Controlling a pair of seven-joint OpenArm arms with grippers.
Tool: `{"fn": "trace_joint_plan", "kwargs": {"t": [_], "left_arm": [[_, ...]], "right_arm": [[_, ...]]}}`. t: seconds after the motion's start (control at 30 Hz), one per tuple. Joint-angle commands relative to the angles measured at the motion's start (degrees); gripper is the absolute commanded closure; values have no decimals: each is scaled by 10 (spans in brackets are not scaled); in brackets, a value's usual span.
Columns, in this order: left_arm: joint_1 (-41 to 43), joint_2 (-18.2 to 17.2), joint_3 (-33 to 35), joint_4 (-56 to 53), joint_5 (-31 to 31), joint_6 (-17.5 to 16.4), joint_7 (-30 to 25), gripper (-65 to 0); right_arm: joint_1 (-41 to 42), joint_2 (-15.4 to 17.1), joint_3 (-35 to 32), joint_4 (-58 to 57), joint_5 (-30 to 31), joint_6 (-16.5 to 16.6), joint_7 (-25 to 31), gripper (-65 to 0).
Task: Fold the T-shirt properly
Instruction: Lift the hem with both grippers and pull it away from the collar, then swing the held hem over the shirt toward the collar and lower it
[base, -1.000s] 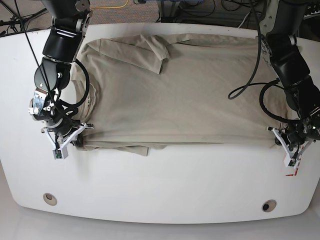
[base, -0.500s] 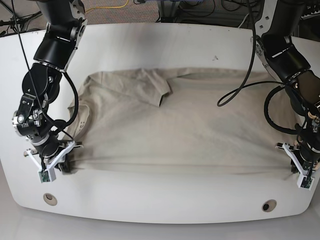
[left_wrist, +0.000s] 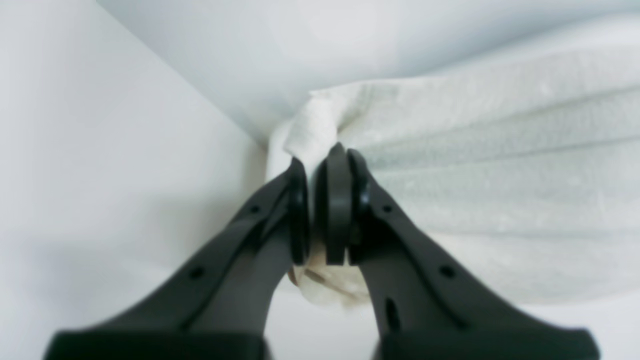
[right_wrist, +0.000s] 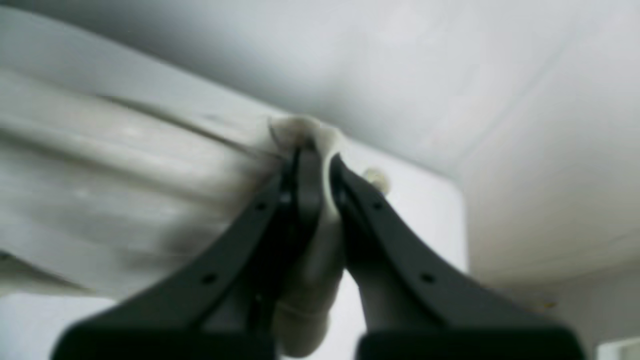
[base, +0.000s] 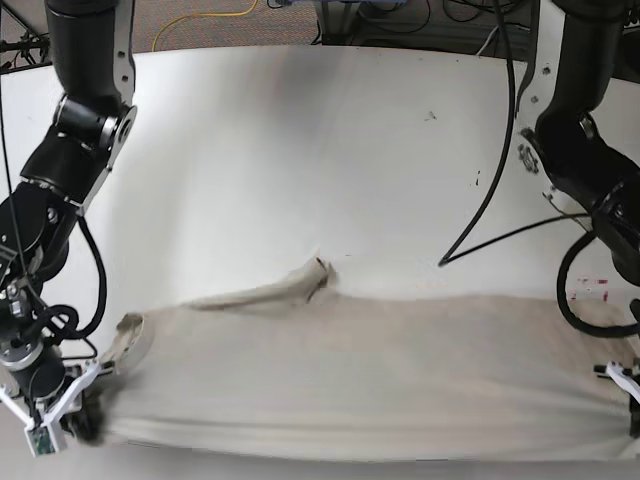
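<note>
T-shirt (base: 370, 375) hung stretched above table (base: 300, 150) near edge | left gripper (left_wrist: 322, 210) pinched one corner | right gripper (right_wrist: 315, 185) pinched the opposite corner | cloth taut between them

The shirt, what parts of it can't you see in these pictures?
- Base view: the left hand runs off the right edge, so its grip is hidden there.
- Left wrist view: the fabric is blurred; no weave or seam shows.
- Right wrist view: blurred too, and the right hand covers the pinched corner.
- The collar label: too small in any view.
</note>
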Motion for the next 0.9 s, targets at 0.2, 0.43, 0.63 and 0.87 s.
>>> {"fn": "trace_joint_plan", "kwargs": {"t": [0.2,0.43,0.63,0.87], "left_arm": [[-164,-10,17,-36,7,2,-14,0],[-177,-6,22,-37,4,2,-14,0],[-123,5,24,-37,3,2,-14,0],[5,19,17,5,3,2,-14,0]], "right_arm": [[174,48,-78,-4,-4,1,9,0],[192,65,-84,5,-3,2,9,0],[124,67,-78,49,-3,2,3,0],[-45,49,-18,134,-3,2,3,0]]}}
